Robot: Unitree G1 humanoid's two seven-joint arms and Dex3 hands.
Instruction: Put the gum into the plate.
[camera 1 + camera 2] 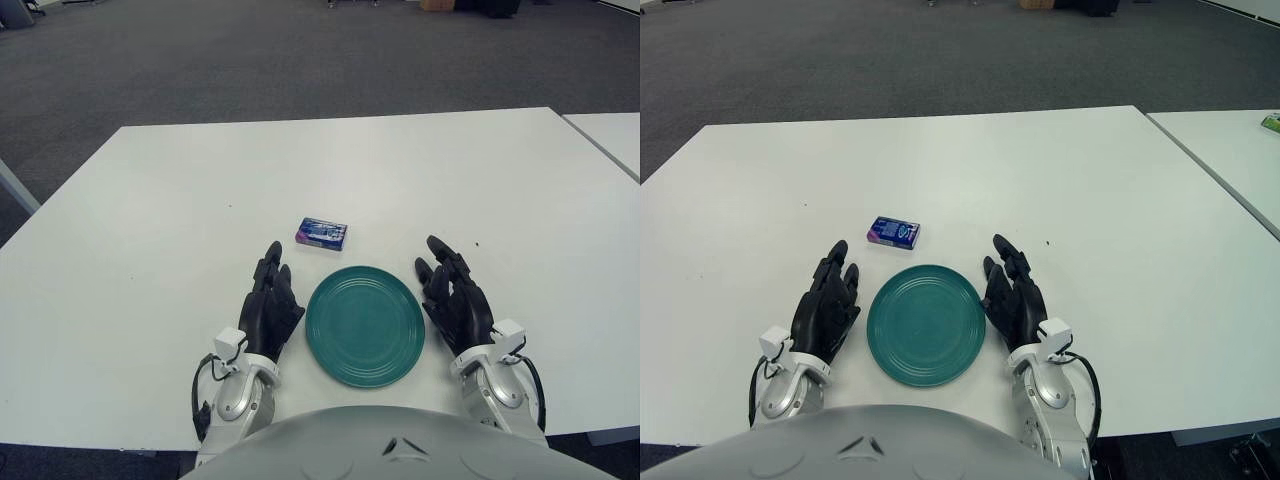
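Gum [322, 233]: lies on table [150, 200] just beyond plate's [365, 325] far rim, long axis left-right; I judge left hand [270, 305] nearer, gum far-right of it; right hand [455, 305] flanks plate; both hands flat, fingers extended, holding nothing.

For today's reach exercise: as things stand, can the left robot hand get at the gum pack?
Probably yes. The gum pack lies on bare table just ahead of the left robot hand, beyond the plate; nothing stands between them.
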